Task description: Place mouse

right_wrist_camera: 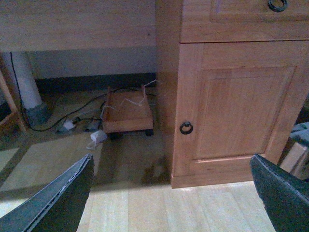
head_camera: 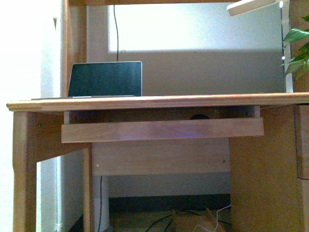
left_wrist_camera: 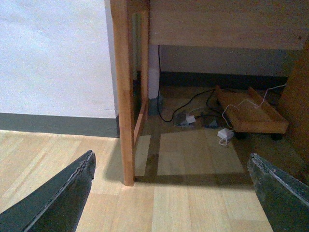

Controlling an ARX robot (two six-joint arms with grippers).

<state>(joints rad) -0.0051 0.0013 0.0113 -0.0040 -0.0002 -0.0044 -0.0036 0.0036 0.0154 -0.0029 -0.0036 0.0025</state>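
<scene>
The mouse (head_camera: 199, 116) shows only as a small dark dome in the pull-out tray (head_camera: 161, 130) under the desk top (head_camera: 159, 102), just right of the front view's middle, at about 3 o'clock; the tray's front board hides its lower part, and no gripper is near it; from the mouse, the laptop (head_camera: 105, 79) stands at 10 o'clock, open on the desk top with its dark screen facing the camera, and green leaves (head_camera: 297, 53) hang at 2 o'clock by the frame's edge; neither arm appears in the front view. The left gripper (left_wrist_camera: 171, 159) hovers low over the pale wood floor with its dark fingers (left_wrist_camera: 58, 198) spread wide and nothing between them, facing a desk leg (left_wrist_camera: 124, 96) and a low wheeled wooden tray (left_wrist_camera: 251, 113) among loose cables under the desk; the right gripper (right_wrist_camera: 172, 159) is likewise spread wide and empty, facing the cabinet door (right_wrist_camera: 236, 111) with its ring pull (right_wrist_camera: 186, 127).
</scene>
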